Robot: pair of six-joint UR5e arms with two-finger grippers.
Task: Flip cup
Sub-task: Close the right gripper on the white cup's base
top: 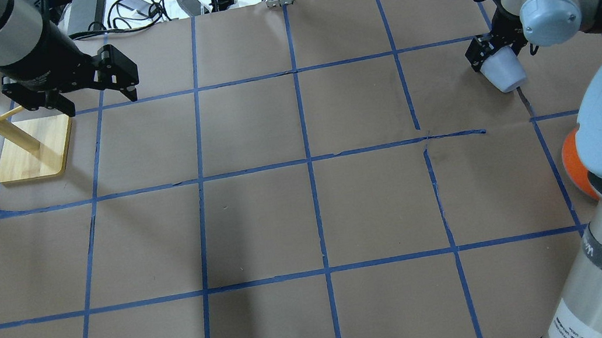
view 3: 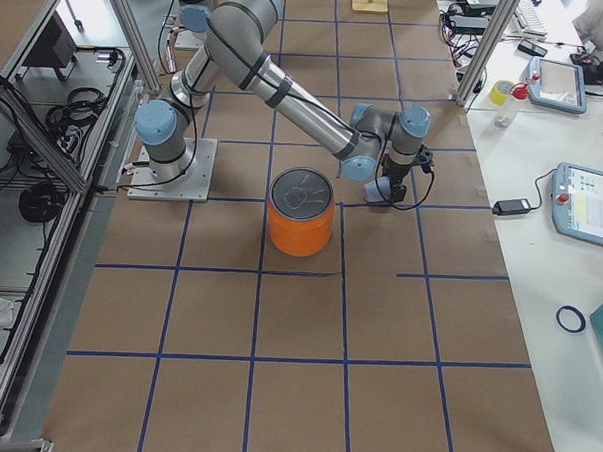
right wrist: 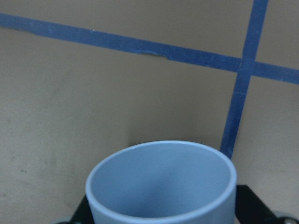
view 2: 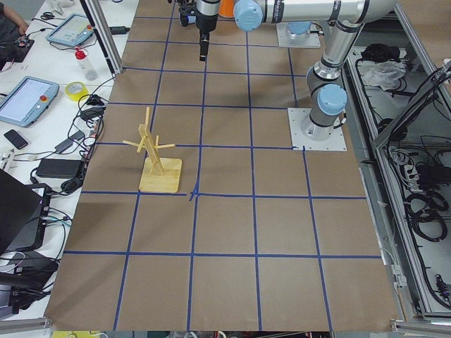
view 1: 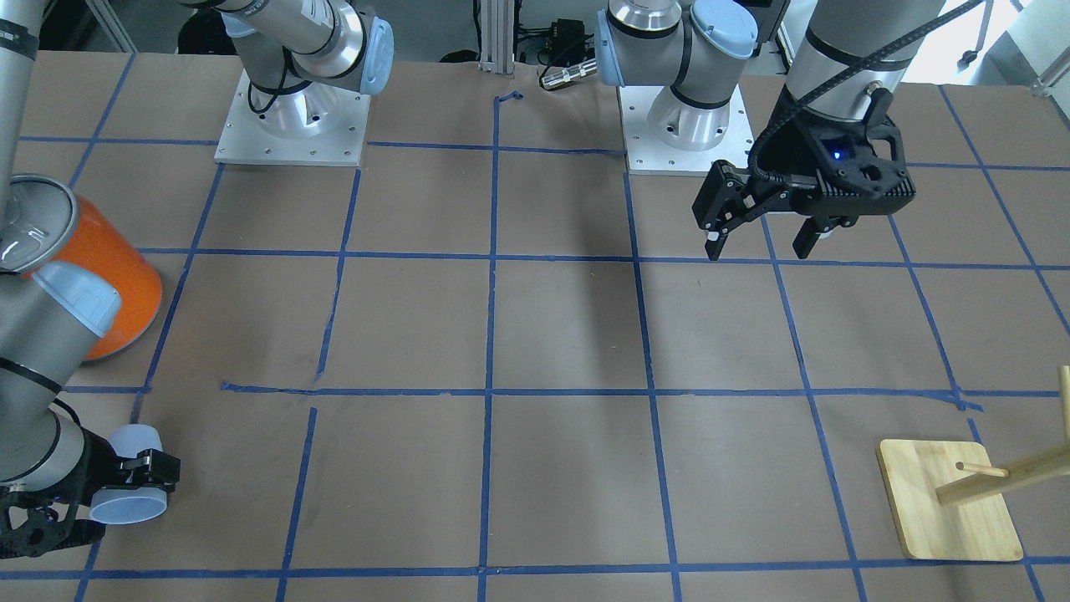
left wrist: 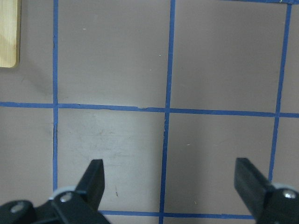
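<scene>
The cup (view 1: 127,500) is a small pale blue-lavender tumbler, tilted between the fingers of my right gripper (view 1: 147,468), which is open around it. This is at the table's far right, resting on the brown surface. The overhead view shows the cup (top: 504,73) just below the gripper (top: 489,51). In the right wrist view the cup's open mouth (right wrist: 161,184) faces the camera. My left gripper (view 1: 756,241) is open and empty above the table on the other side. It also shows in the overhead view (top: 98,99) and the left wrist view (left wrist: 170,186).
A large orange can with a silver top (view 1: 104,267) stands near the right arm, between the cup and the robot's base; it also shows in the exterior right view (view 3: 302,214). A wooden peg stand (view 1: 949,502) stands at the far left, near the left gripper.
</scene>
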